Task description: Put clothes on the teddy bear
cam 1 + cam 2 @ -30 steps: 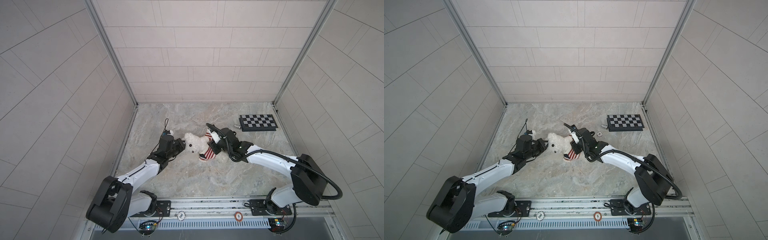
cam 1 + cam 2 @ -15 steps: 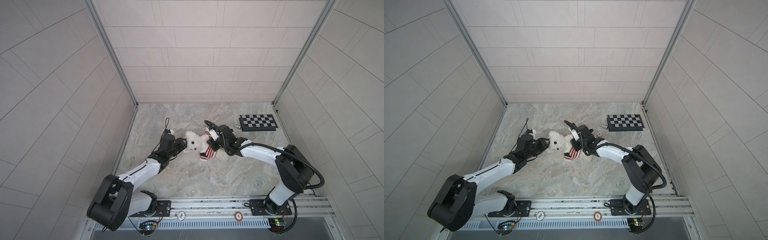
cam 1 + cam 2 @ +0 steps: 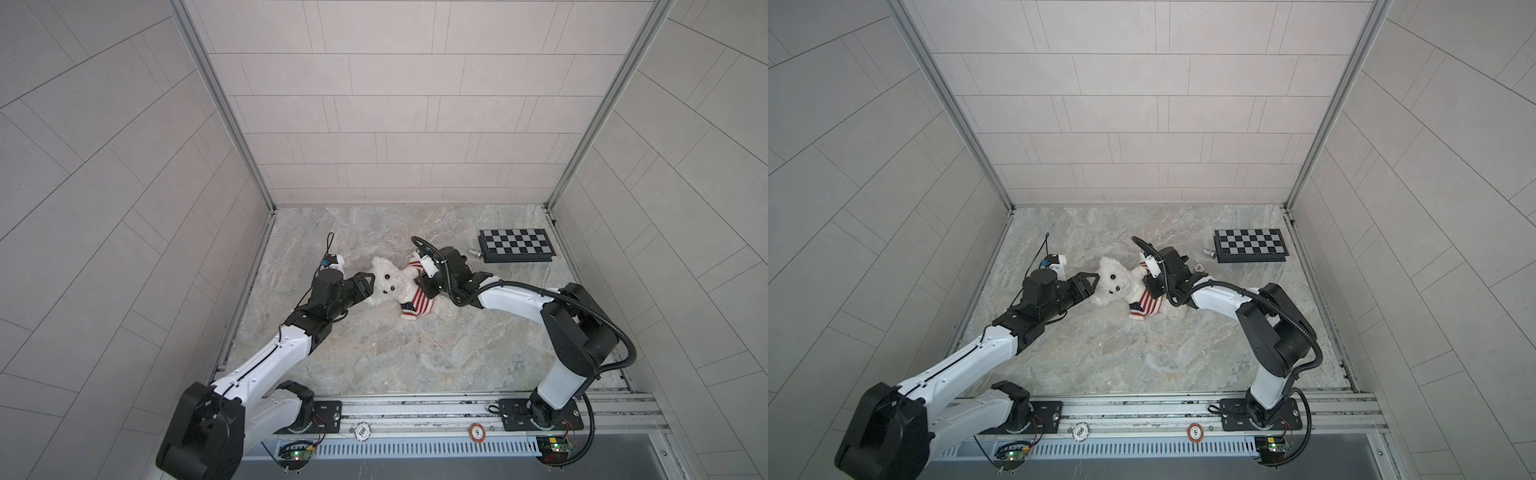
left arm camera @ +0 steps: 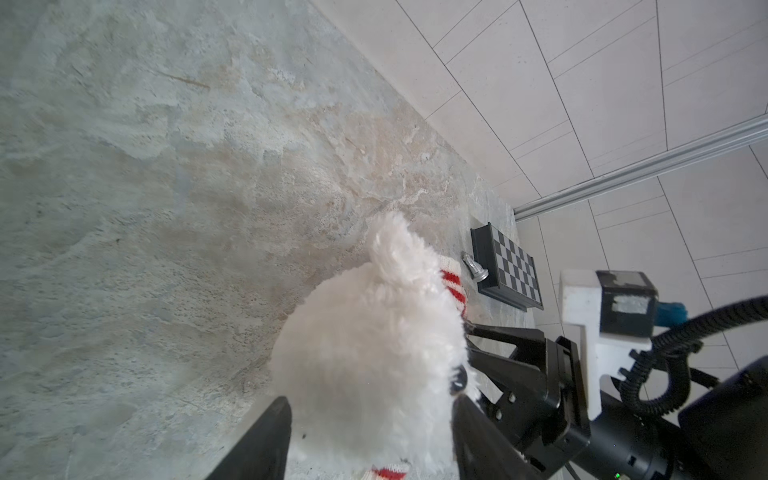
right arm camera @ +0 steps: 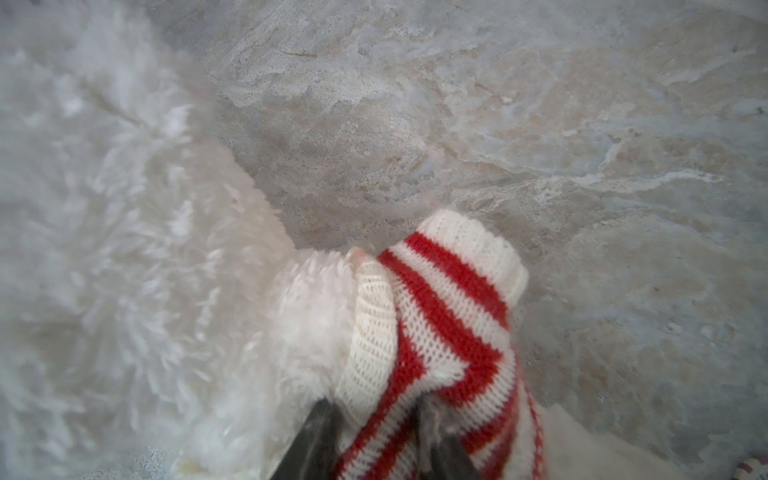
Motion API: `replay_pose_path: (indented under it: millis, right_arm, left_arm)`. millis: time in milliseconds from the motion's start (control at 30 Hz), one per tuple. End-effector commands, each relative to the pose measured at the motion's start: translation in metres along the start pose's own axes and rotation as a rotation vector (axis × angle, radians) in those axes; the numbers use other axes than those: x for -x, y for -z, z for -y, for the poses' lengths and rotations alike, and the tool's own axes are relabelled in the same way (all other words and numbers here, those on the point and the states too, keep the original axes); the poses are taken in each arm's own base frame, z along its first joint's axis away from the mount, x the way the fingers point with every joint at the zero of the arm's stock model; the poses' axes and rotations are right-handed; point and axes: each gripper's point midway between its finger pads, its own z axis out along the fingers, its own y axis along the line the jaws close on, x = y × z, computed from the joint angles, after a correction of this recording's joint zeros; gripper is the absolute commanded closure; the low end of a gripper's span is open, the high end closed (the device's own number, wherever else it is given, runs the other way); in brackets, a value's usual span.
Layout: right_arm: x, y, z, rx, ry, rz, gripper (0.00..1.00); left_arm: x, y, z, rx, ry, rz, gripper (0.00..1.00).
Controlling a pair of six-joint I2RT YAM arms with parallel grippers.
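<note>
teddy bear [image 3: 388,284], left claw [image 3: 370,287] wide round head, right claw [image 5: 374,419] pinching striped sweater [image 5: 449,316]

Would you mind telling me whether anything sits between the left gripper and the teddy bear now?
Nothing visible does. The left gripper has its jaws apart either side of the teddy bear, at its head, only fur between them. The right gripper pinches the striped sweater at the bear's body, clear of that gap.

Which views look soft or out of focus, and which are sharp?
Right wrist view: teddy bear fur blurred up close, sweater knit crisp. Left wrist view: the bear's head soft, chessboard sharp. Both top views: sharp, evenly lit, no glare.
</note>
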Motion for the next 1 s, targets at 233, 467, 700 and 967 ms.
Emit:
replay_pose_path:
  millis: [233,467,700,967]
  right_arm:
    - [-0.033,-0.02,0.012,-0.006,-0.038,-0.13,0.63]
    - [-0.035,-0.029,0.017,-0.012,-0.046,-0.158,0.58]
    - [-0.039,-0.035,0.024,-0.029,-0.062,-0.181,0.57]
    - [-0.055,-0.041,0.028,-0.042,-0.086,-0.232,0.58]
  left_arm:
    - [-0.026,0.026,-0.024,0.061,-0.106,-0.048,0.41]
    - [-0.061,0.031,-0.013,-0.016,-0.138,-0.134,0.48]
    - [-0.102,0.017,0.024,-0.171,-0.149,-0.196,0.55]
    - [-0.135,-0.008,0.049,-0.224,-0.164,-0.27,0.63]
